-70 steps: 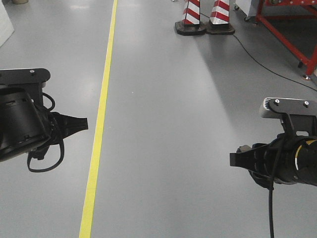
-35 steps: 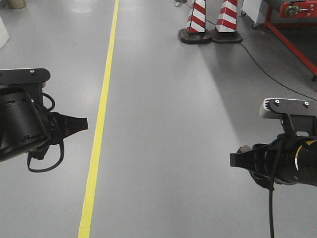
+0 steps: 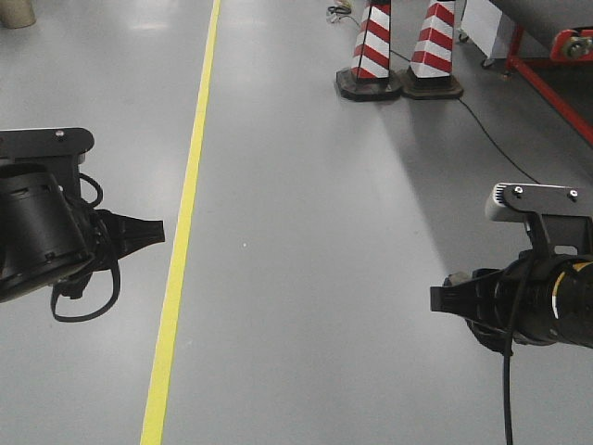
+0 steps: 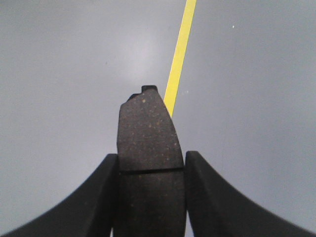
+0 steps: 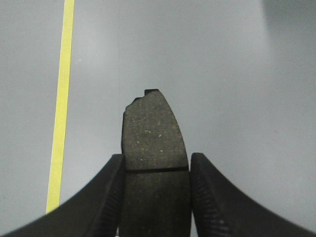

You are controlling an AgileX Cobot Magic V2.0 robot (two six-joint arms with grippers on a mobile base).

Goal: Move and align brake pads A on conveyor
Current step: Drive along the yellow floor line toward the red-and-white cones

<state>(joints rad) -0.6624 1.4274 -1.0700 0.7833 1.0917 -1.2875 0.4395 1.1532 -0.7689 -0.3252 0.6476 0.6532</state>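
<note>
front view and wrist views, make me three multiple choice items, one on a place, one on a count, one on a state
1. The yellow floor line runs nearest: A) the left gripper B) the right gripper C) the red frame
2. How many striped cones stand on the floor: A) one B) two C) four
3. The left gripper is: A) open, empty B) shut on a brake pad C) resting on the floor

Key: A, the line passes just beside it; B, two red-and-white cones stand side by side; B, both fingers press the pad's sides.

Gritty, matt brake pads [image 4: 148,143] [image 5: 155,143]; floor [image 3: 306,232] seemingly smooth.
</note>
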